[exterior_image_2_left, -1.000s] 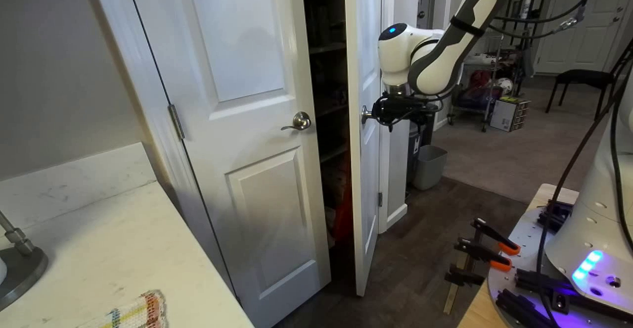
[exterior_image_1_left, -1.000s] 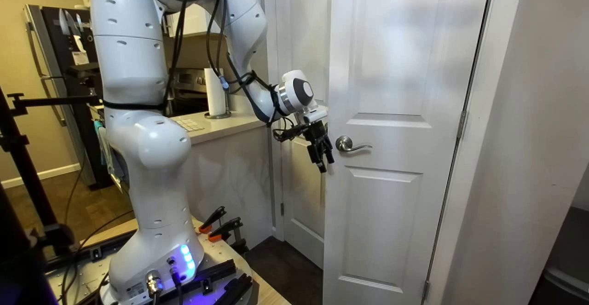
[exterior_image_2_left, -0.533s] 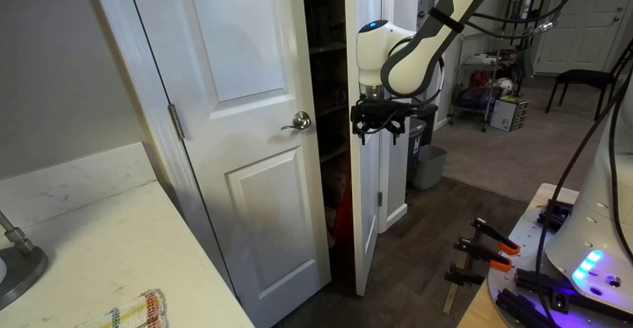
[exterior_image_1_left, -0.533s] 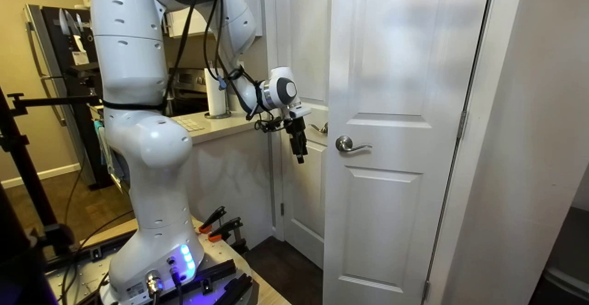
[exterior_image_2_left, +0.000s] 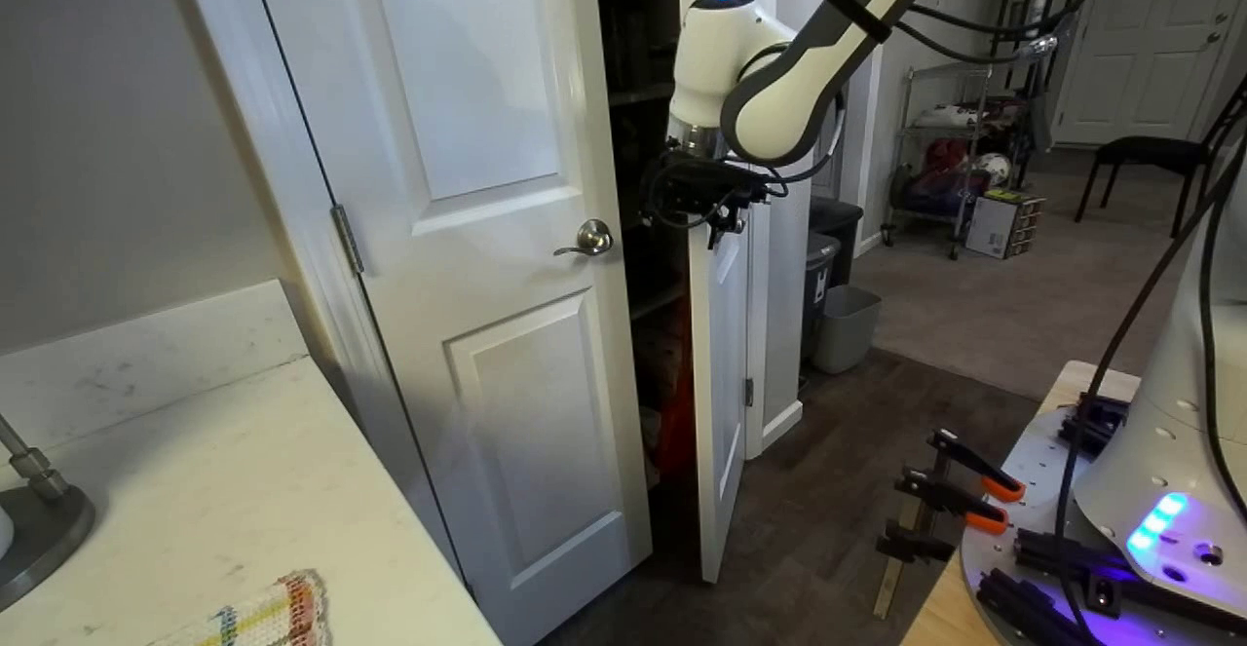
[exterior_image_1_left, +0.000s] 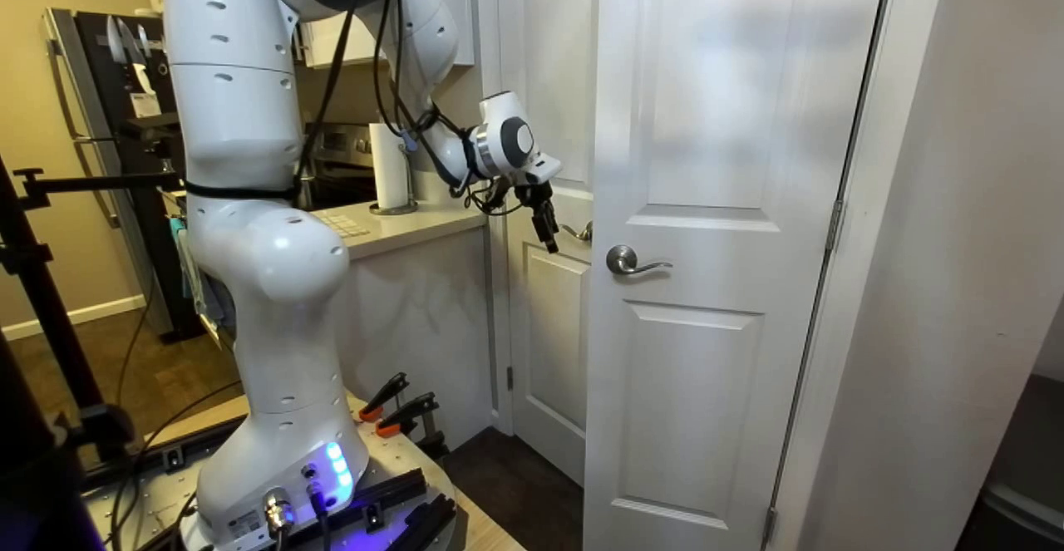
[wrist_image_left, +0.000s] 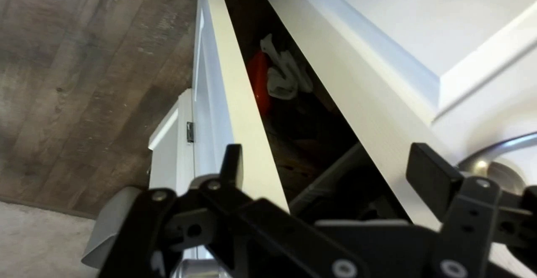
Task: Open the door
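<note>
The door (exterior_image_1_left: 690, 368) is a white panelled leaf with a silver lever handle (exterior_image_1_left: 636, 261) near its left edge. It stands ajar in both exterior views; its narrow free edge (wrist_image_left: 237, 97) runs down the left of the wrist view. My gripper (exterior_image_1_left: 549, 243) hovers in front of the gap between the two leaves, above handle height, holding nothing. From the wrist, the jaws are spread wide: the left finger (wrist_image_left: 233, 162) overlaps the door's edge, and the right finger (wrist_image_left: 432, 181) lies over the matching leaf. Contact with either leaf cannot be made out.
The matching white leaf (exterior_image_2_left: 487, 139) carries its own lever handle (exterior_image_2_left: 591, 238), close to my right finger in the wrist view. Dark shelves (exterior_image_2_left: 643, 95) show in the gap. A counter (exterior_image_2_left: 214, 451), a grey bin (exterior_image_2_left: 846, 329) and clamps (exterior_image_2_left: 940, 495) on the robot's table stand around.
My gripper has moved away from the door's handle, across toward the gap and the matching leaf, then upward. Neither leaf has visibly moved.
</note>
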